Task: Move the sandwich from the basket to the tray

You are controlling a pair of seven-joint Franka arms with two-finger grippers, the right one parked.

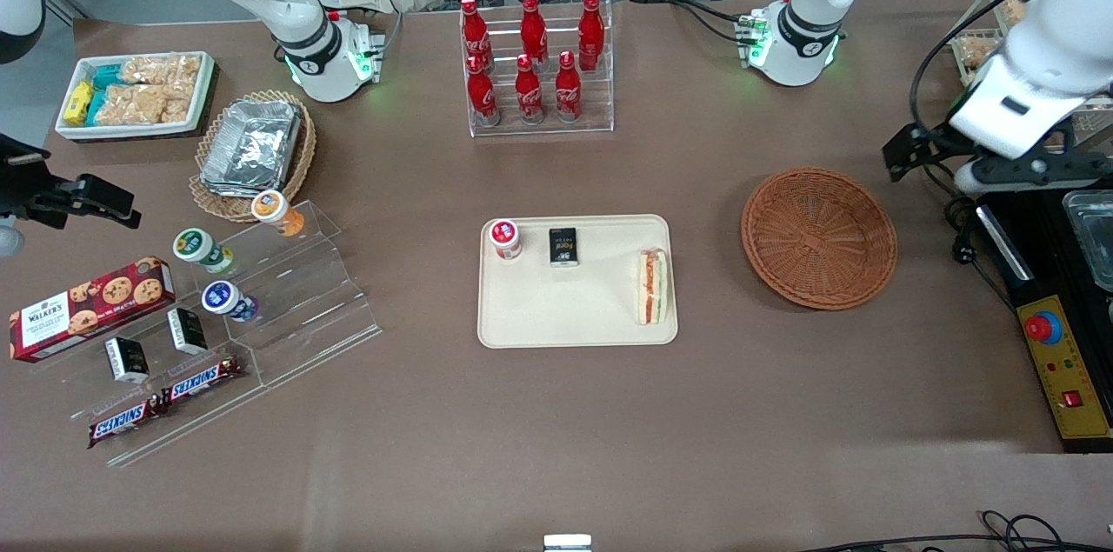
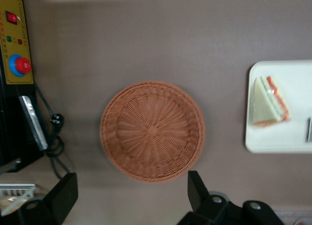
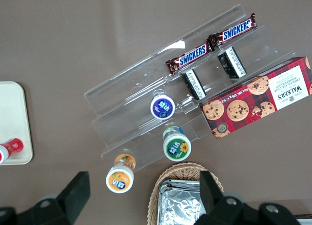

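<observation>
Sandwich (image 1: 652,286) lies on tray (image 1: 576,317), at edge nearest basket (image 1: 818,237). On tray also red-lid cup (image 1: 505,238) and black pack (image 1: 563,246). Gripper (image 2: 131,193) hangs above table beside basket, fingers (image 2: 197,188) wide apart, holding nothing.

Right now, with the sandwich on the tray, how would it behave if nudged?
The sandwich stands on edge on the tray, so it would probably topple. Its bread looks soft, likely squashing. The open gripper hovers beside the basket.
</observation>
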